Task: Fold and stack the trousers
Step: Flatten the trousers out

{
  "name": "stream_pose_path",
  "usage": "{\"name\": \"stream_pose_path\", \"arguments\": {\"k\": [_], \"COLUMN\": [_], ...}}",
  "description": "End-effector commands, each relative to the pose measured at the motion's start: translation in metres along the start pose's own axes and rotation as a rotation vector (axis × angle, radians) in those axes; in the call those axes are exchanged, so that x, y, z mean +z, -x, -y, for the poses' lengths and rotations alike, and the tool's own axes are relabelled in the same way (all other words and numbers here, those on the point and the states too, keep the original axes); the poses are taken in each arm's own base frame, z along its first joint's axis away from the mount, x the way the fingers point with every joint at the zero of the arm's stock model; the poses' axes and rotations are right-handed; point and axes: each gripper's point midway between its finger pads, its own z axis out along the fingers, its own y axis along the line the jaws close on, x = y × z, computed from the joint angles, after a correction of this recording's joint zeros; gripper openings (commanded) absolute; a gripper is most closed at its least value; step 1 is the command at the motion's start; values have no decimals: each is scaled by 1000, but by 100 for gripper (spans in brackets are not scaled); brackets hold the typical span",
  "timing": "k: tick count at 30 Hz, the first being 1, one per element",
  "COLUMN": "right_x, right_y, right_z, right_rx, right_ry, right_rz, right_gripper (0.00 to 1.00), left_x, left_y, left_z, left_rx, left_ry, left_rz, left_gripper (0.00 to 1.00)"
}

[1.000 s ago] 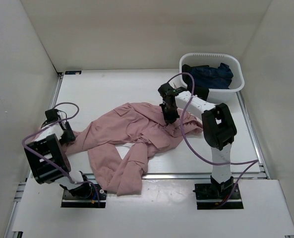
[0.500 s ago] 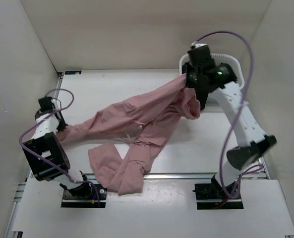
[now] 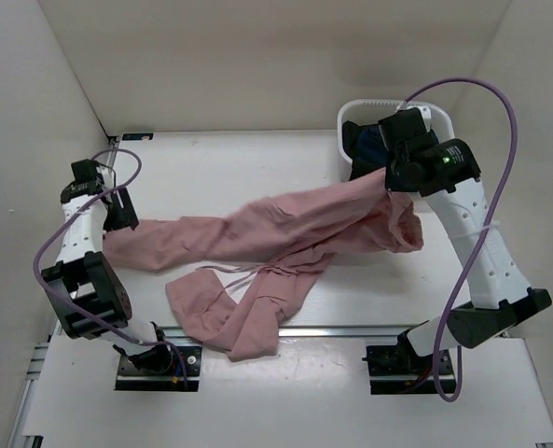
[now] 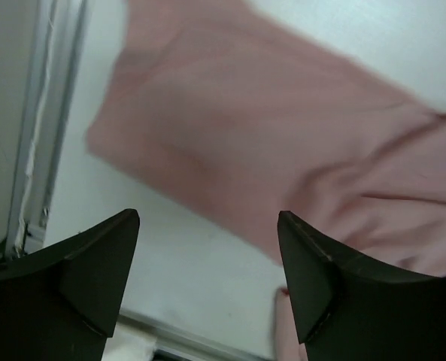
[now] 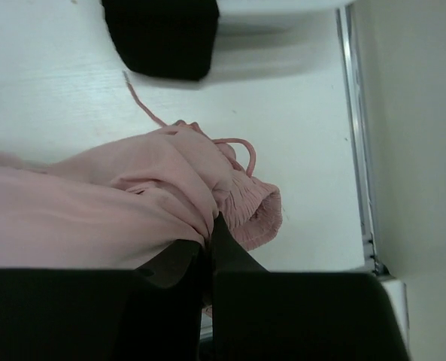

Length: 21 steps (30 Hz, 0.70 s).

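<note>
Top view: the trousers (image 3: 257, 233) run across the table (image 3: 220, 168) as a long pink band from 9 o'clock to 2 o'clock. One leg is drawn out toward the left gripper (image 3: 117, 213), and the other lies crumpled at 7 o'clock by the near edge. The right gripper (image 3: 389, 182) holds the waist end above the table at 2 o'clock, in front of the basket (image 3: 369, 105). A fold of cloth sags below that grip.

Left wrist: the left gripper (image 4: 207, 218) is spread wide with nothing between its fingers. It hangs over the leg end of the trousers (image 4: 245, 128), which lies flat on the table (image 4: 170, 271) from 12 to 3 o'clock.

Right wrist: the right gripper (image 5: 210, 242) is clamped on a bunch of the trousers (image 5: 132, 195) just beside the gathered waistband (image 5: 256, 214). The drawstring (image 5: 238, 147) loops loose at 1 o'clock, and dark cloth (image 5: 162, 37) shows at 12 o'clock.

Handling, as I judge it: the cloth is light, limp and holds no shape, so it will droop and drag wherever it is not held. A one-point pinch bunches it. Better holds are the thick waistband corners and the leg hems, both taken at once so the cloth is under tension. The drawstring is best avoided, since it would slide or snag.
</note>
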Motion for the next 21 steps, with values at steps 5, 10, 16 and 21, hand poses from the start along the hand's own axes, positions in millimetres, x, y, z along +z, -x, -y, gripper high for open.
{"name": "stream_pose_path", "arguments": {"k": [5,10,16,21], "right_x": [-8,15,32,36], "right_y": [-10,-31,-43,-50], "right_z": [48,36,22,21], "right_rx": [67,63,56,65], "right_ry": [-116,-78,-37,-44], "right_rz": [20,-35,-65,-86], "right_gripper": [0,0,0,0], "left_x": [20,58,58,83], "left_y": [-55,-48,-32,-69], "left_z": [-15,-33,44,65], "left_rx": [-11,-95,-61,-7], "left_ry": [55,38,-296,-299], "left_rz": [-173,-188,-234,-360], "left_gripper": [86,88,91,95]}}
